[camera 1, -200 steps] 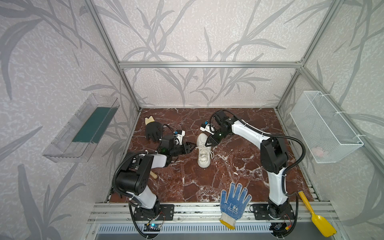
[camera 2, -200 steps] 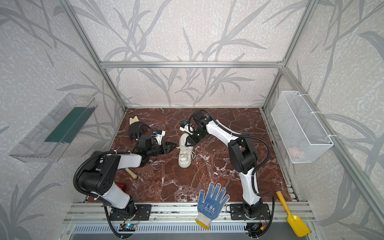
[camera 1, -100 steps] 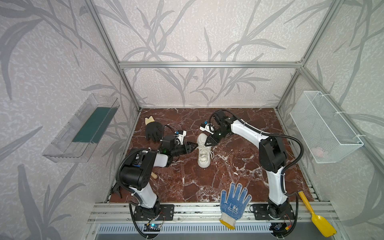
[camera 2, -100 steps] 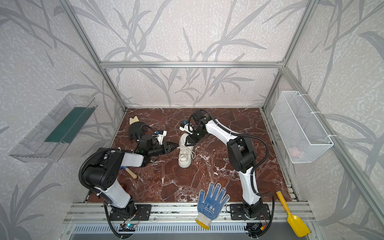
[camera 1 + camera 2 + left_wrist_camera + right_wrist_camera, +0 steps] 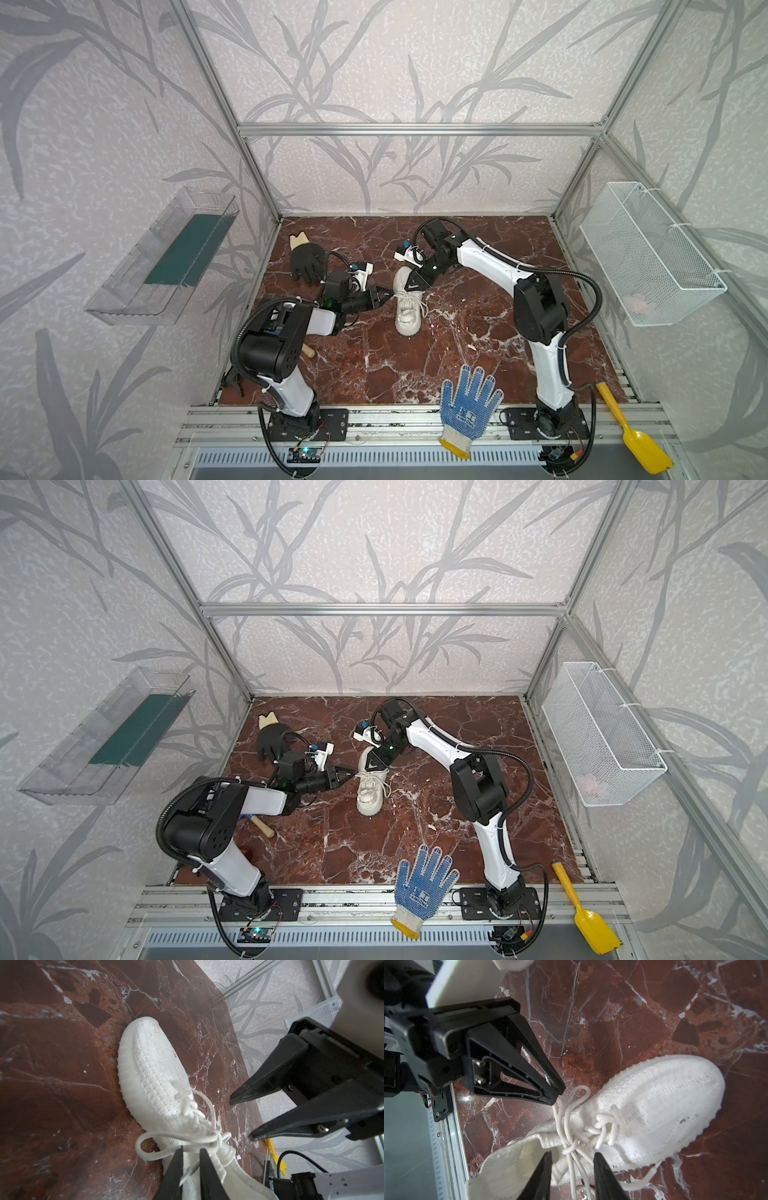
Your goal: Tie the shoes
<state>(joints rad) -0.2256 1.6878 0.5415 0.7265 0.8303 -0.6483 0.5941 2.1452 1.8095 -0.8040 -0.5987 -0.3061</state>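
The off-white sneaker (image 5: 407, 309) (image 5: 370, 791) lies mid-table on the red marble, toe toward the back. Its laces (image 5: 195, 1138) are knotted loosely, with a loop (image 5: 145, 1147) hanging off one side. My left gripper (image 5: 388, 296) (image 5: 353, 774) (image 5: 191, 1148) reaches in from the left. Its jaws are nearly together, with one lace strand (image 5: 187, 1174) running between them. Seen in the right wrist view, the left gripper (image 5: 557, 1096) has its tips together at the lace loop (image 5: 579, 1091). My right gripper (image 5: 409, 287) (image 5: 572, 1154) stands open over the shoe's collar, astride loose lace strands (image 5: 578, 1167).
A black glove (image 5: 306, 264) lies at the back left and a blue dotted glove (image 5: 467, 405) on the front rail. There is a yellow scoop (image 5: 636, 436) at the front right and a wooden handle (image 5: 308, 353) by the left arm. A wire basket (image 5: 648, 253) and a clear tray (image 5: 166, 266) hang on the side walls.
My left gripper has hardly moved, but its jaws have come nearly together. The right gripper has hardly moved.
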